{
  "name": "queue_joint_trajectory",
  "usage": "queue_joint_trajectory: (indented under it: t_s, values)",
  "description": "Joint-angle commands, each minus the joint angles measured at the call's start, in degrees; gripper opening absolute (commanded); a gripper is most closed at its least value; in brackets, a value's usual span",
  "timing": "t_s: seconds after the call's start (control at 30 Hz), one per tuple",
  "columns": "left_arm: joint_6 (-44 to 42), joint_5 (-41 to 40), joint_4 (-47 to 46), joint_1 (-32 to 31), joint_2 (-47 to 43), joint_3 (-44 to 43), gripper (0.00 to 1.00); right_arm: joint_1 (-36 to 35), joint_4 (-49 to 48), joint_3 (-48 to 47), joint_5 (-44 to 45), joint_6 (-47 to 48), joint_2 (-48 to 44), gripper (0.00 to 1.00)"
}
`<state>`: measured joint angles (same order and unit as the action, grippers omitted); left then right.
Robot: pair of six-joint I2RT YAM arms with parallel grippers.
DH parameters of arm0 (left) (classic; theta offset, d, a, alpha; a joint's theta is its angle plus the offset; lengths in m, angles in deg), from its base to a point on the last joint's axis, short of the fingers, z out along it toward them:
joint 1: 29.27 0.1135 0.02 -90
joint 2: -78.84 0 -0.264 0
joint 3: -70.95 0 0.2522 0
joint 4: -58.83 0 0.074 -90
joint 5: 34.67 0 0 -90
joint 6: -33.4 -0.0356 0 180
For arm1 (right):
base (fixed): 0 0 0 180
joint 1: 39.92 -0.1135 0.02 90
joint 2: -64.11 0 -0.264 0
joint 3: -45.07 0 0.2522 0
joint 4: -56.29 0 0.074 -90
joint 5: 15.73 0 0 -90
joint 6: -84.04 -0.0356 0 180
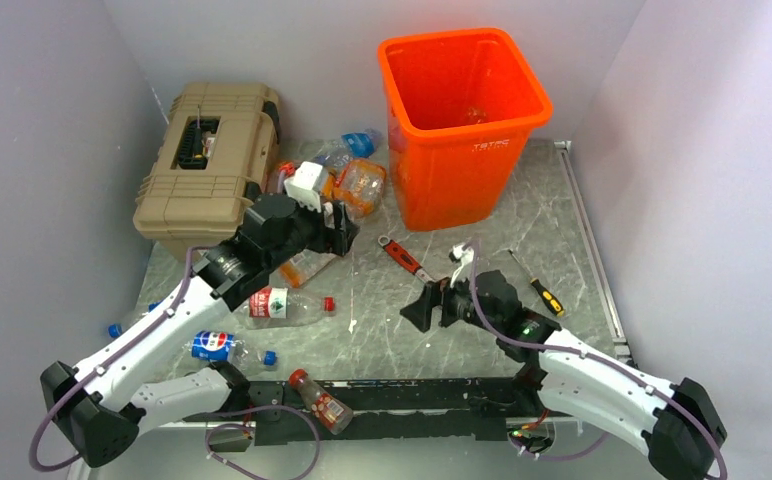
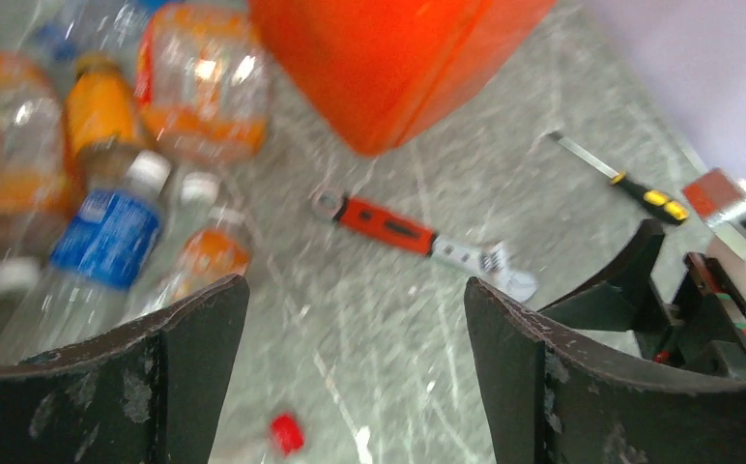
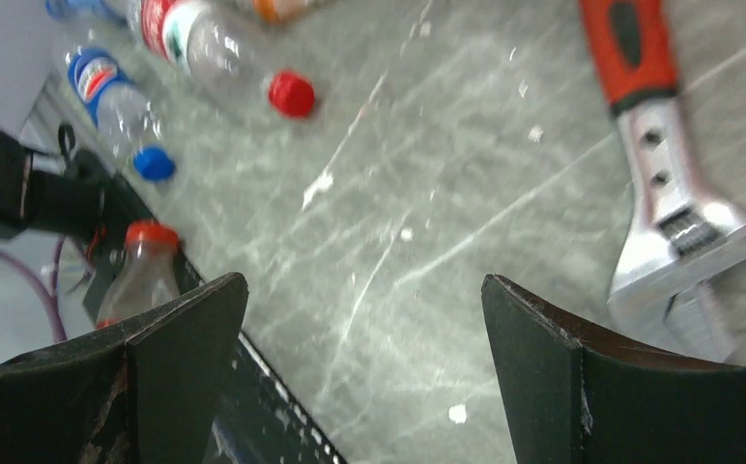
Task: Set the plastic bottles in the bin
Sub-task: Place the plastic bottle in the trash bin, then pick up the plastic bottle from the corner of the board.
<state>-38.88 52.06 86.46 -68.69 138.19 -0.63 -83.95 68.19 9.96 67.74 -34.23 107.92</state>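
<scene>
Left tool (image 1: pixel 340 228) wide apart, empty, bottles (image 1: pixel 360 186) just beyond it; right tool (image 1: pixel 417 312) apart too, near the wrench (image 1: pixel 402 257).

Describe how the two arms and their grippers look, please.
The left arm and right arm have white links and black joints, with a purple cable along each. The left gripper and right gripper have wide black fingers, curved and scuffed grey. A green light glows on the right arm.
</scene>
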Motion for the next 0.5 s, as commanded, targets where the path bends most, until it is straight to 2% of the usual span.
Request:
queue_joint_trajectory:
  t_s: [0.0,0.13,0.27,0.47]
  values:
    - [7.42,-9.48,18.32,-0.28,-2.69,-0.84,0.87,-1.29,-12.14,3.44,-10.39,-4.42,1.49,0.96]
    - [15.99,-8.73,23.33,-0.39,-11.05,4.28,0.89,-5.56,-12.63,-0.36,-14.21,-1.05,9.43,0.96]
    - [25.6,-8.34,29.6,-0.41,-17.45,8.18,0.96,-9.9,-11.66,-3.42,-10.87,2.14,15.35,0.95]
    - [38.56,-9.51,35.85,-0.48,-22.33,13.96,0.99,-10.89,-16.61,-3.16,-11.0,1.08,20.27,0.95]
